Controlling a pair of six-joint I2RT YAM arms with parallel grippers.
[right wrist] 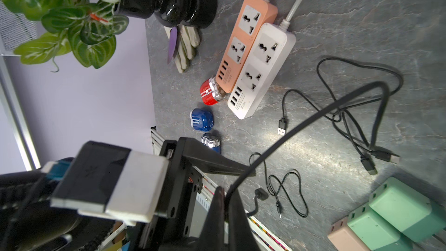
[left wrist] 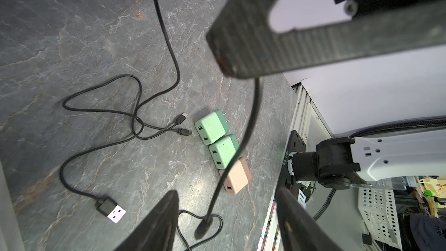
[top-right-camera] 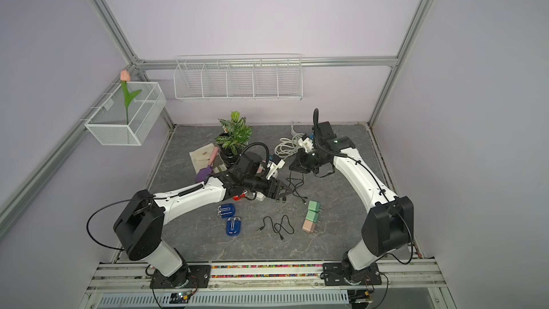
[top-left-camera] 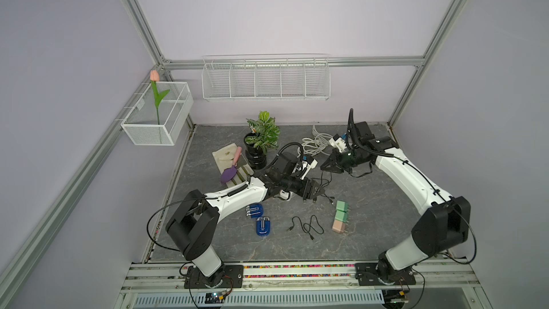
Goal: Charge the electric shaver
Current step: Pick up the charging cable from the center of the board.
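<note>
Right wrist cam has the red shaver [right wrist: 210,92] lying against the orange power strip [right wrist: 246,42], well apart from the right gripper [right wrist: 226,201], which pinches a black cable [right wrist: 313,119]. Left gripper [top-left-camera: 317,194] hangs part open near the shaver, cable dangling between its fingers.
</note>
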